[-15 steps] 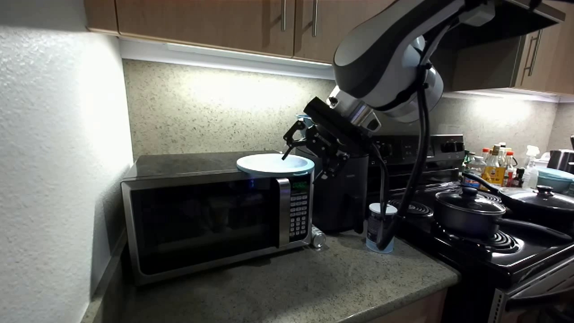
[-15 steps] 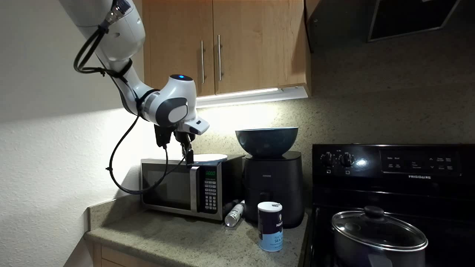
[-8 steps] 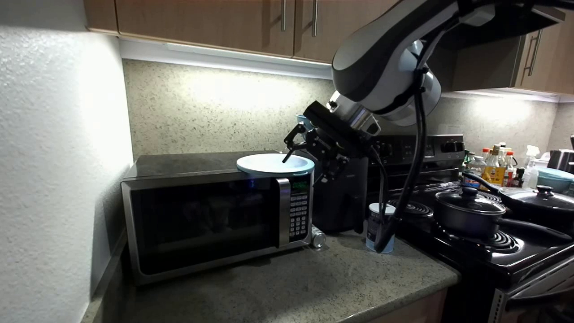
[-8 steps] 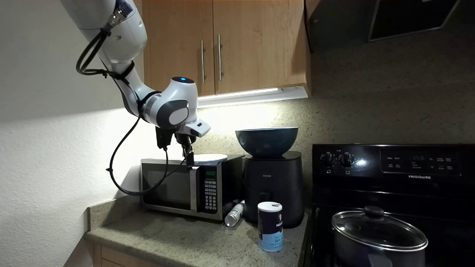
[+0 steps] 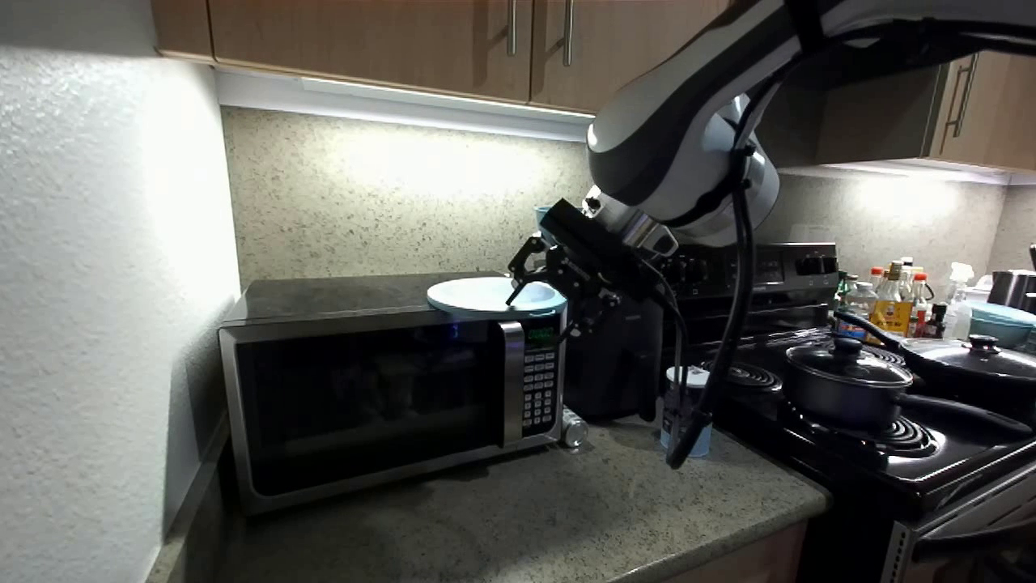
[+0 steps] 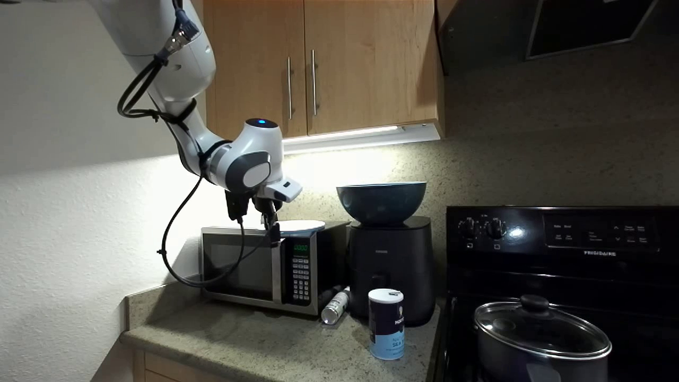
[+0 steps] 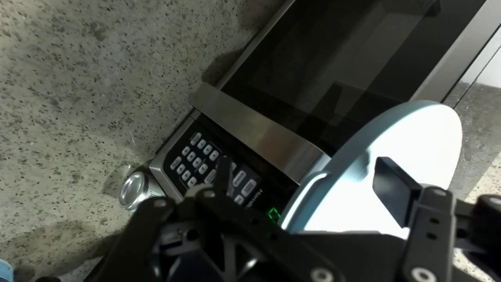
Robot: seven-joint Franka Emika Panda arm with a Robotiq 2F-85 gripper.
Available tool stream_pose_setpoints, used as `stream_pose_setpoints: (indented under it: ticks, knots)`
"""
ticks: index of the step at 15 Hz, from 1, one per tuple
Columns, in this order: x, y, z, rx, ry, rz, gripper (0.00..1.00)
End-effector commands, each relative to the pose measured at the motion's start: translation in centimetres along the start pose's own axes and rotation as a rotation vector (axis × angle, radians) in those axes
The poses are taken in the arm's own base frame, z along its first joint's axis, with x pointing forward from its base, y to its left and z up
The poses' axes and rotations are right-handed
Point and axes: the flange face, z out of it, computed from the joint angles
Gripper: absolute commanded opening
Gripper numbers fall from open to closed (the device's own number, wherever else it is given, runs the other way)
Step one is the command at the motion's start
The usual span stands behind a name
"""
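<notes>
FRIGIDAIRE marks the black range (image 6: 551, 276). The microwave (image 5: 380, 397) shows "Hamil" in the wrist view and green zeros. The gripper (image 5: 535, 321), jaws spread, hangs nearest the pale-blue plate (image 5: 477, 296) on the microwave's top. "SEA" reads on the upright canister (image 6: 386, 324).

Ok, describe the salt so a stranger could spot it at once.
On the counter, find the black air fryer. The salt stands in front of it in an exterior view. Unlike the can lying by the microwave, it's upright, white-lidded, dark above and light blue below.
</notes>
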Motion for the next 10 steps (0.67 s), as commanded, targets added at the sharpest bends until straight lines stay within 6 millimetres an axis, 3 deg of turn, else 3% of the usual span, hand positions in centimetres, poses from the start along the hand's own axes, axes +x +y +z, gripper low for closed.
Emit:
stream_pose_setpoints:
  ticks: [1, 9, 10]
  knots:
    - [0.1, -0.7, 0.3, 0.029, 0.032, -0.047, 0.6]
    - [-0.2, -1.7, -0.3, 0.08, 0.053, -0.114, 0.09]
    - [-0.3, -1.7, -0.3, 0.079, 0.053, -0.124, 0.07]
